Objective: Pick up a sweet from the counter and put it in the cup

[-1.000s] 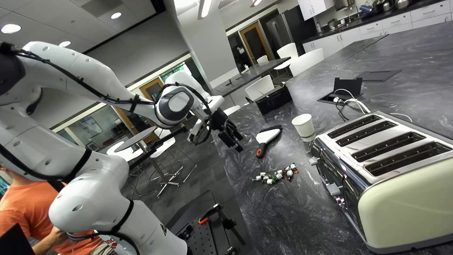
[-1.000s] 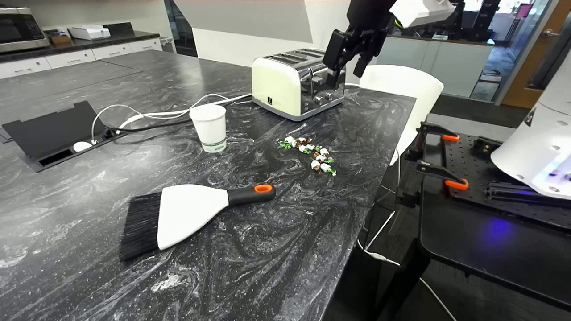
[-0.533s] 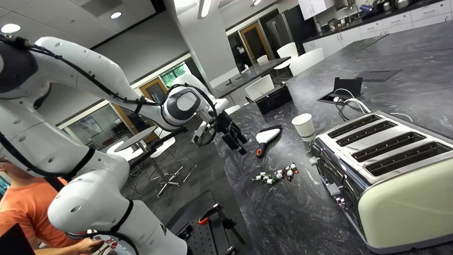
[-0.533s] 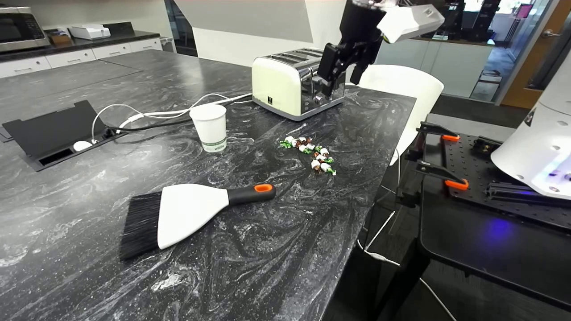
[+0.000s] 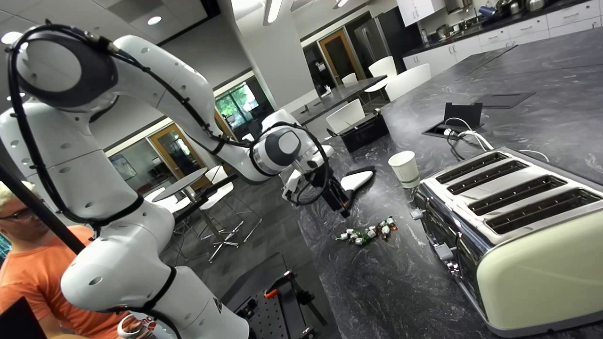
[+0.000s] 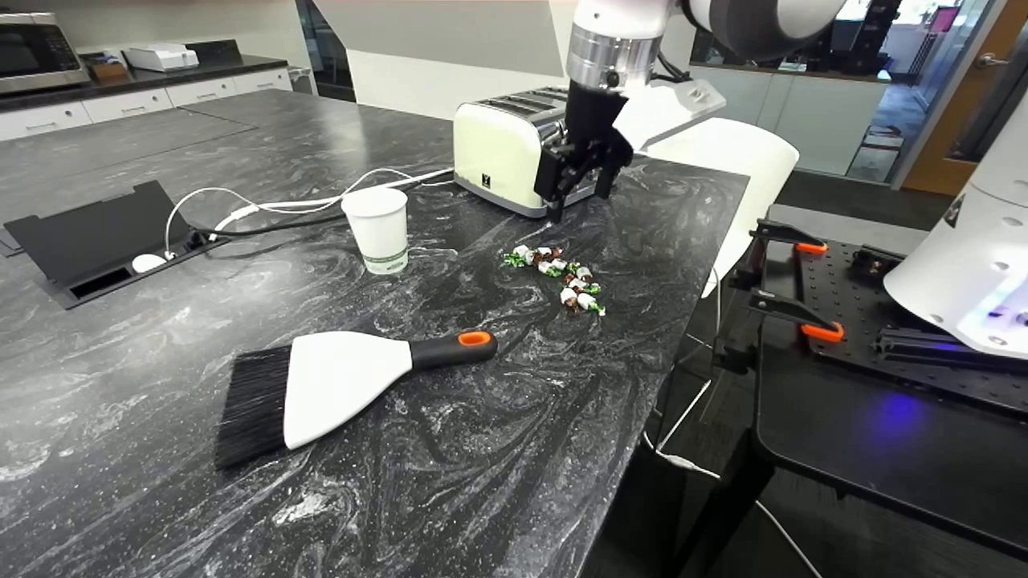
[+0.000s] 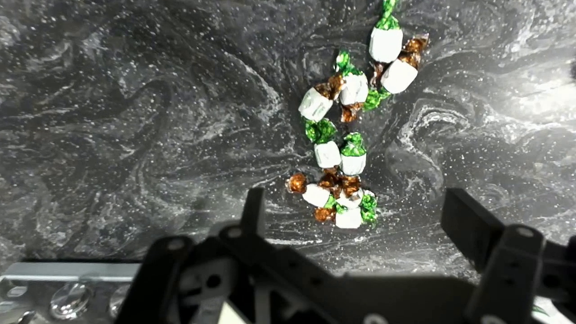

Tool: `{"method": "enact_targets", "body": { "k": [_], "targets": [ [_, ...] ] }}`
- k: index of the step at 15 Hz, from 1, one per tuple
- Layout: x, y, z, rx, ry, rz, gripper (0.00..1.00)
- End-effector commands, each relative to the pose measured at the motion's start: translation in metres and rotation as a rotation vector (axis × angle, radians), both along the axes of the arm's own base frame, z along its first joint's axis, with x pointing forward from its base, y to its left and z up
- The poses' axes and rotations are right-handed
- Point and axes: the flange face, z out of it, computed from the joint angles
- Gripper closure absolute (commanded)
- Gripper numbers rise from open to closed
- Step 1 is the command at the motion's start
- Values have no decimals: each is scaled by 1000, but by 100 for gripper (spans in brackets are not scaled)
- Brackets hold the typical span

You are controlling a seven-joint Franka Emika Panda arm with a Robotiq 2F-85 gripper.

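Sweets (image 7: 327, 154) are seen on the counter (image 6: 482, 466), set close together in a bent line. White middles are shown, with green and brown twists at the ends, and some sweets are touched by others. The gripper (image 6: 579, 205) is held up over the counter, near the sweets but apart from them. Its two fingers (image 7: 472, 227) are spread wide in the wrist view, and part of the line of sweets is seen between them. In an exterior view the toaster (image 6: 499, 156) is partly hidden by the gripper. Shiny toaster knobs (image 7: 69, 299) are seen low in the wrist view. The cup (image 6: 381, 237) is white, with a green band near the bottom. It is set upright on the counter, apart from the sweets. The brush (image 6: 345, 385) is laid flat on the counter, with black hairs, a white middle and a black handle, and some orange is seen at the tip. A white cord (image 6: 249, 210) is laid between the toaster and a black flap (image 6: 96, 229). A white chair (image 6: 735, 160) is placed by the counter's edge. In an exterior view, behind the arm (image 5: 89, 179), a person (image 5: 44, 263) in orange is partly seen
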Motion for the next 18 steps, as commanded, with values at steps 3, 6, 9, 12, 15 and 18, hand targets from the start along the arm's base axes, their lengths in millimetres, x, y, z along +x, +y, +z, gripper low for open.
{"method": "enact_targets", "body": {
  "k": [3,6,9,12,15,18],
  "targets": [
    [31,-12,-45,78,-36,-17,0],
    [39,-14,-64,97,-39,-28,0],
    [44,-9,-78,99,-38,-32,0],
    [48,-6,-87,71,-47,-59,0],
    [52,-9,-92,50,-72,-126,0],
    [54,-14,-99,33,-84,-179,0]
  ]
}}
